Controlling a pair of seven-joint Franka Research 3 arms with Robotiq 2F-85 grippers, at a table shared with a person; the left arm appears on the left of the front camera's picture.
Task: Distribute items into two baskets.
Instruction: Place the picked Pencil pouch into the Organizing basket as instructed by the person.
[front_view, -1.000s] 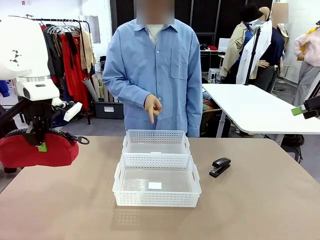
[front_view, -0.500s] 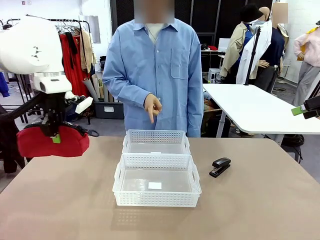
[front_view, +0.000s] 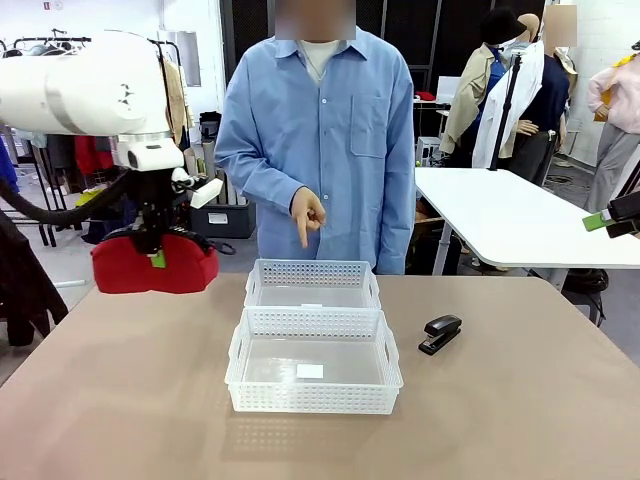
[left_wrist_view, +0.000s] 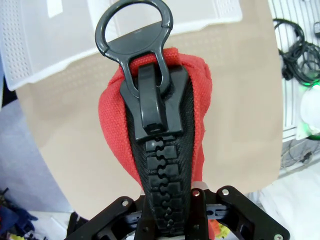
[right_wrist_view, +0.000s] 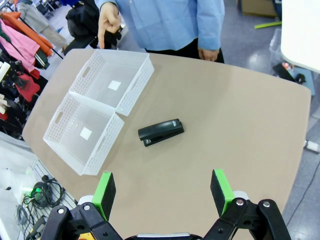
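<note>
My left gripper is shut on the red pouch, which hangs above the table's far left; in the left wrist view the pouch and its black zipper rise between my fingers. Two white baskets stand mid-table: the far one and the nearer, bigger one with a small label. The black stapler lies right of them. My right gripper is open, high above the table, with the stapler and both baskets below it. The person's hand points down over the far basket.
A person in a blue shirt stands at the far edge behind the baskets. A white table stands at the back right. Clothes racks fill the back left. Cables lie on the floor beside the table.
My left arm has carried the red pouch to the right and upward, closer to the baskets. The person's pointing hand, the baskets and the stapler have stayed put.
</note>
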